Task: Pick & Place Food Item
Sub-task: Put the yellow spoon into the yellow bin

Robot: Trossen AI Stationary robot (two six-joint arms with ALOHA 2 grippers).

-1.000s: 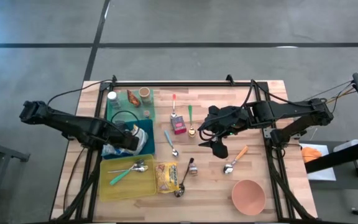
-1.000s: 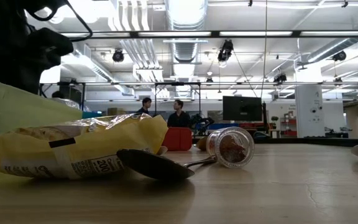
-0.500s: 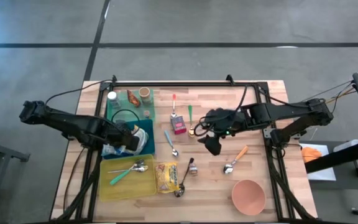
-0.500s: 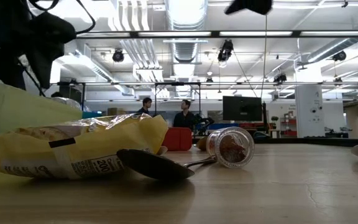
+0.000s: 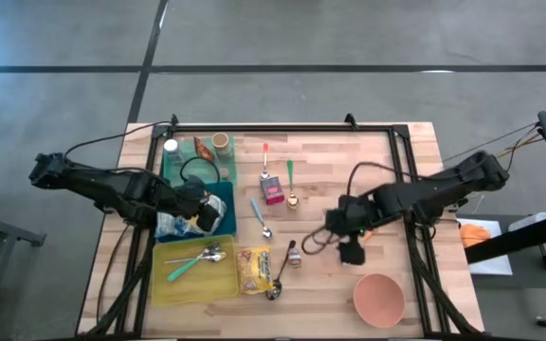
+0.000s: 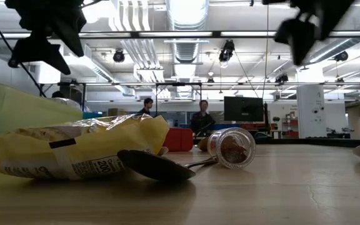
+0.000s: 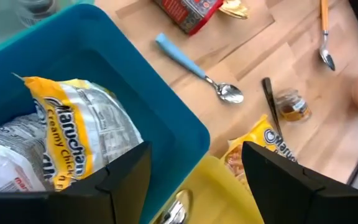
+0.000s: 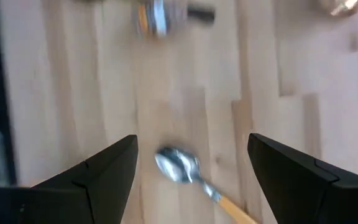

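Left gripper [image 5: 200, 210] released noodle packet [image 7: 67, 134] (in bin).

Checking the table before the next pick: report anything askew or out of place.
A small glass jar lies tipped on its side on the bare wood, beside a dark spoon. One yellow ramen packet sits loose on the table next to the yellow bin. Nothing looks spilled.

bright overhead ceiling lights, soft shadows; right wrist view motion-blurred.
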